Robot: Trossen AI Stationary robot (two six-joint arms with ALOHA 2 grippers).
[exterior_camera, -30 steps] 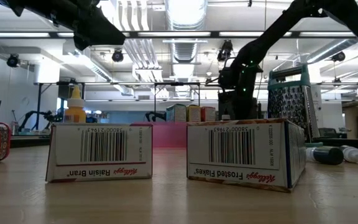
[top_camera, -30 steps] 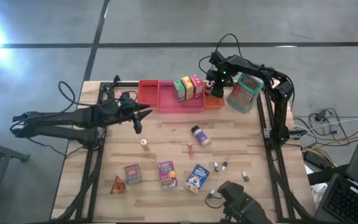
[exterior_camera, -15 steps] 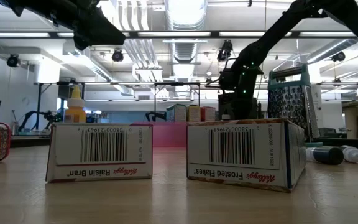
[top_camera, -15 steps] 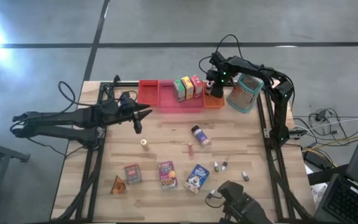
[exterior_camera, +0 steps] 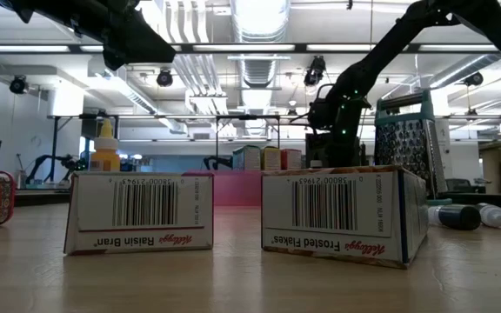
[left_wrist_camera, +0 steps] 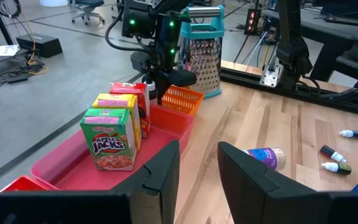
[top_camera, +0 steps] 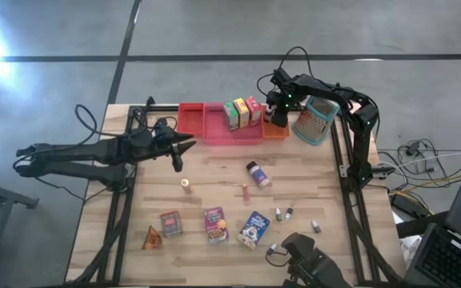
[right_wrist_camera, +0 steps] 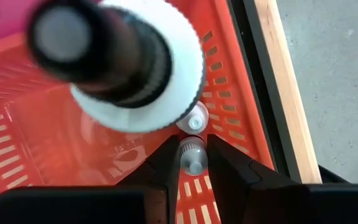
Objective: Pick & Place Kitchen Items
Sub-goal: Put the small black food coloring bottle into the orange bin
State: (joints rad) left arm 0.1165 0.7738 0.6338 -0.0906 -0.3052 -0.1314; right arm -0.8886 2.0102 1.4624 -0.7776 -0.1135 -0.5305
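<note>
High view, from the left edge of the desk (top_camera: 214, 164): left end effector (top_camera: 184, 150) hanging above the boards near the far-left corner, just short of the red tray (top_camera: 190, 120). Fingers (left_wrist_camera: 160, 180) parted in the left wrist view, nothing between them.

Along the near edge: orange wedge (top_camera: 152, 238), red box (top_camera: 170, 223), purple box (top_camera: 215, 224), blue box (top_camera: 254, 228), all apart. Labels too small to read from above. Seen level from the low view, Raisin Bran box (exterior_camera: 139, 211) and Frosted Flakes box (exterior_camera: 342, 213) blocking most of the desk behind them. Red box cut off at that picture's side.

Mid-desk: small jar (top_camera: 186, 183), a small pink item (top_camera: 246, 191) hard to identify, a purple-labelled bottle (top_camera: 257, 174) on its side.

Far edge: pink tray (top_camera: 214, 134) holding green, yellow and red boxes (top_camera: 242, 112) upright in a row, touching. Orange basket (top_camera: 276, 132) next, grater (top_camera: 316, 118) just beside it.

Right end effector (top_camera: 272, 112) over the orange basket, closed on a tiny bottle (right_wrist_camera: 191, 158); grip hidden by the arm from above, plain in the right wrist view. Large dark-capped bottle (right_wrist_camera: 123, 62) blurred in front, covering much of the basket floor. Another small white cap (right_wrist_camera: 195, 122) half hidden behind it.

Towards the right edge: three tiny bottles (top_camera: 290, 212) lying loose. Dark camera mount (top_camera: 310, 264) covering part of the near edge.
</note>
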